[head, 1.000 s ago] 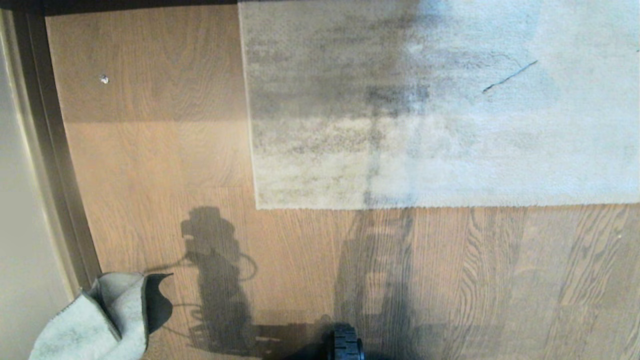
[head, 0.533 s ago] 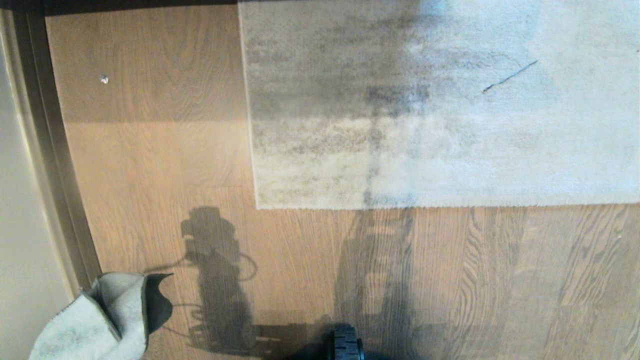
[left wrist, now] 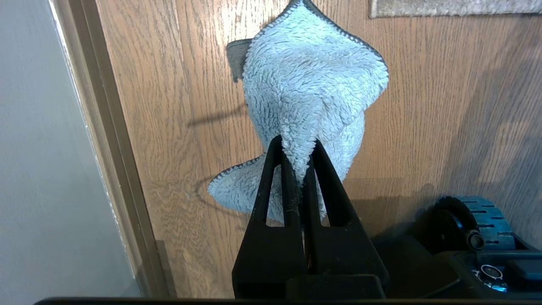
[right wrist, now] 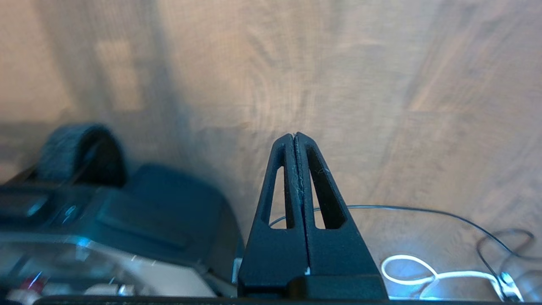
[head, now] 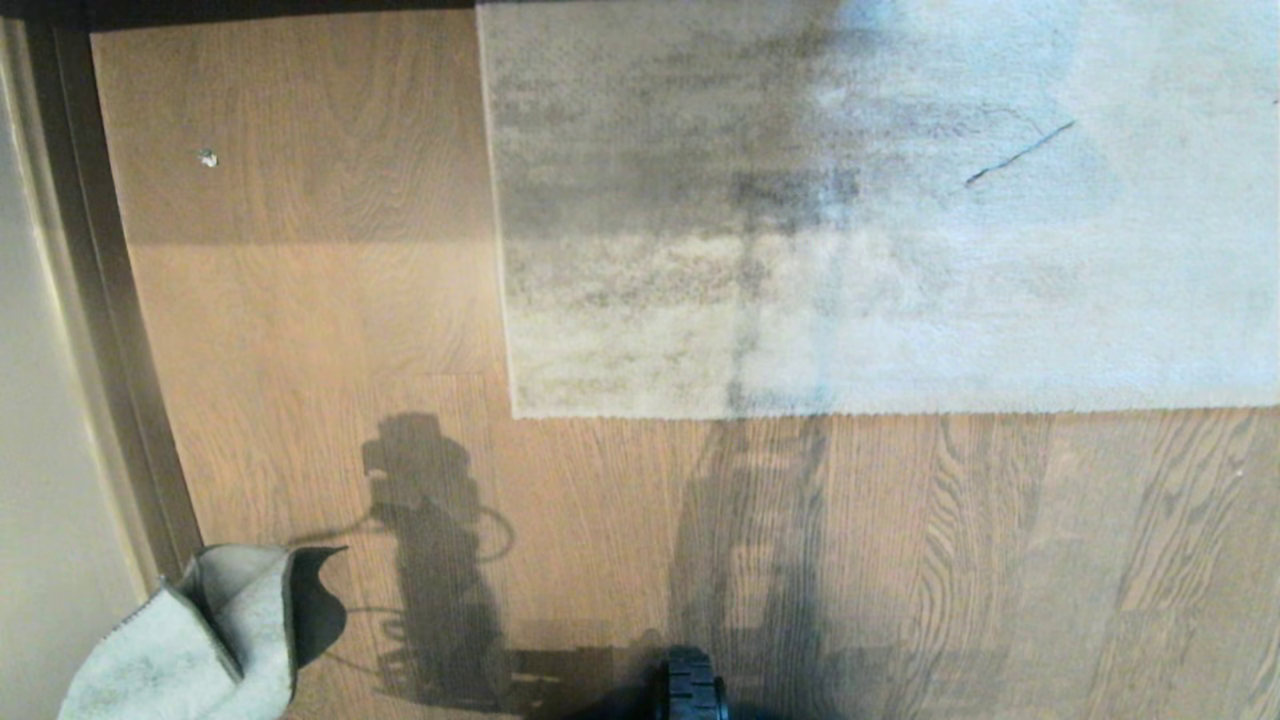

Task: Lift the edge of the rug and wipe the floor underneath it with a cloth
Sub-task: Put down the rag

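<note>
My left gripper [left wrist: 298, 159] is clamped on the fluffy pale grey cloth [left wrist: 309, 84]; my right gripper [right wrist: 295, 140] is pressed together, empty; the mottled grey rug edge [head: 800, 412] apparently lies flat on the wood-plank floor [head: 300, 300]; lifting and wiping remain.

rug [head: 880, 210] flat on wood floor [head: 320, 330]

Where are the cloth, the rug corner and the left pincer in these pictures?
cloth [left wrist: 309, 84]: left wrist view, on the fluffy pale face hanging above the floor.
rug corner [head: 530, 400]: head view, on the square near corner lying flat.
left pincer [left wrist: 299, 146]: left wrist view, between its tips, shut on the cloth.
</note>
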Available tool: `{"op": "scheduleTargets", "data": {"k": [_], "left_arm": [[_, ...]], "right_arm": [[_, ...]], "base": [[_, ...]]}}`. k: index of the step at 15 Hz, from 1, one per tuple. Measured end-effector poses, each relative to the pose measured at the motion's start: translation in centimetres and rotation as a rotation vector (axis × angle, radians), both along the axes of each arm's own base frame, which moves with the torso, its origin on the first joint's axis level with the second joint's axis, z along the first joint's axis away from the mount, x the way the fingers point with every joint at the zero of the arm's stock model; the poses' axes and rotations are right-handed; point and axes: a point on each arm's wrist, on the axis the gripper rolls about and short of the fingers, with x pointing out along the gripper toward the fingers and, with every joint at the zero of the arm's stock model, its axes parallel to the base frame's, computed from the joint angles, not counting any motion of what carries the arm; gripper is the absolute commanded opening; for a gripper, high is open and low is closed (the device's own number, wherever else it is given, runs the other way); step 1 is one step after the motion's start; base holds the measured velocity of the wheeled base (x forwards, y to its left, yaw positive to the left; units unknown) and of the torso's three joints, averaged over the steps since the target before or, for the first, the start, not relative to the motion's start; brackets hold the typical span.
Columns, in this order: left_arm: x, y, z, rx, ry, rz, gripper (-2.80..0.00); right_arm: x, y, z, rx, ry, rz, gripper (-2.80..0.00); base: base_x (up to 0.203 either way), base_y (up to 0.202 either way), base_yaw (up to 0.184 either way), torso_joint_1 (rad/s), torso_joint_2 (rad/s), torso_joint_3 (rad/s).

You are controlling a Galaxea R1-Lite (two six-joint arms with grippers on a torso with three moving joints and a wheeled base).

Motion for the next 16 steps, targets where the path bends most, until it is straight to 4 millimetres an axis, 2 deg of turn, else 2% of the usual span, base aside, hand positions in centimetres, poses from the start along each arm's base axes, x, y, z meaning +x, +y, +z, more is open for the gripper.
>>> {"op": "scheduleTargets", "data": {"k": [9, 16], "left_arm": [[0.0, 0.0, 0.0, 0.0, 0.0, 0.0, -2.8], [0.0, 0.0, 0.0, 0.0, 0.0, 0.001, -2.8]], "right_arm": [[-1.9, 0.0, -0.3, 0.014, -0.24, -0.033, -2.8], [-2.2, 0.0, -0.3, 0.059, -0.278, -0.044, -2.8]], "base": [[0.0, 0.0, 0.0, 0.0, 0.0, 0.0], [0.0, 0.0, 0.0, 0.0, 0.0, 0.0]]}}
